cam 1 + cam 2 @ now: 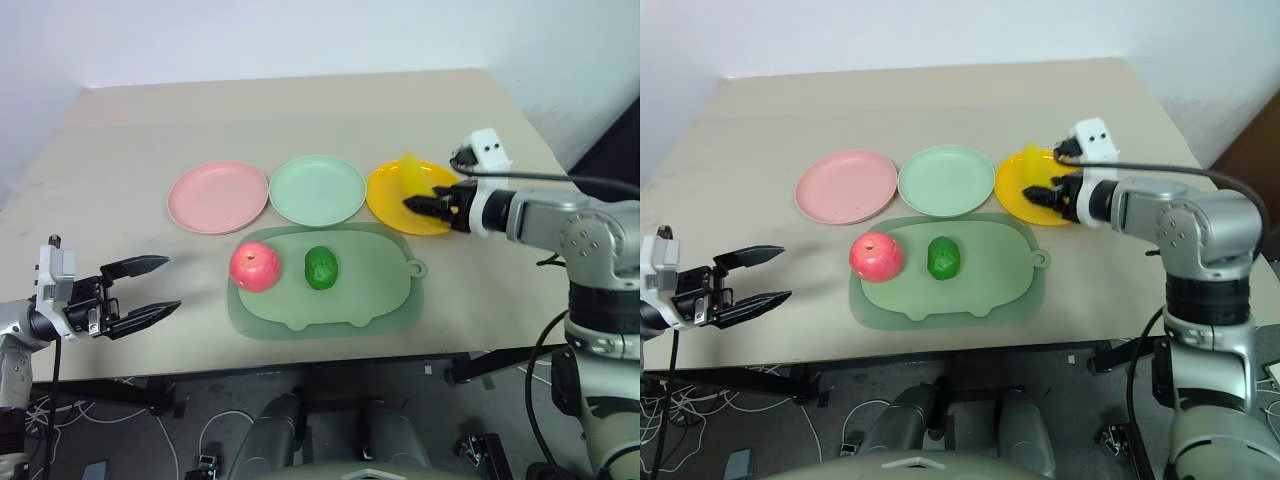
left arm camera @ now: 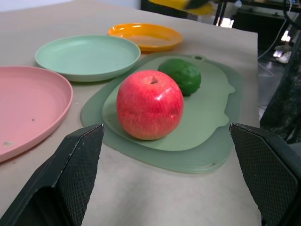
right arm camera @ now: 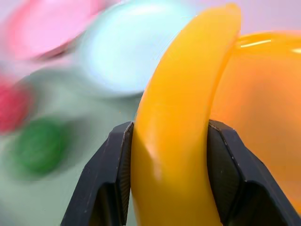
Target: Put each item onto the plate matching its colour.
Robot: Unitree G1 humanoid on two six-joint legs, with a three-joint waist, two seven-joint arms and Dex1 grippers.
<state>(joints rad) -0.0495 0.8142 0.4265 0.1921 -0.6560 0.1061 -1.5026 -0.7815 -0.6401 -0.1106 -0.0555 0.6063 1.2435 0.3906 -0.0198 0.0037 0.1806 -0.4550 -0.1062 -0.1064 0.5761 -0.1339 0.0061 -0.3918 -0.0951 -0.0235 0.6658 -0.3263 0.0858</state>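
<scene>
The right gripper (image 3: pixel 170 176) has its fingers clamped on the yellow banana (image 3: pixel 181 127), held above the yellow-orange plate (image 1: pixel 392 196) near the table's right edge. The left gripper (image 1: pixel 150 288) hovers with fingers apart by the left edge. Apple (image 1: pixel 255 266) and lime (image 1: pixel 321 268) sit on the green mat (image 1: pixel 375 285)

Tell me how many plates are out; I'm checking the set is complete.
3, in a row behind the green mat: pink plate at the left, mint green plate in the middle, yellow plate at the right.
</scene>
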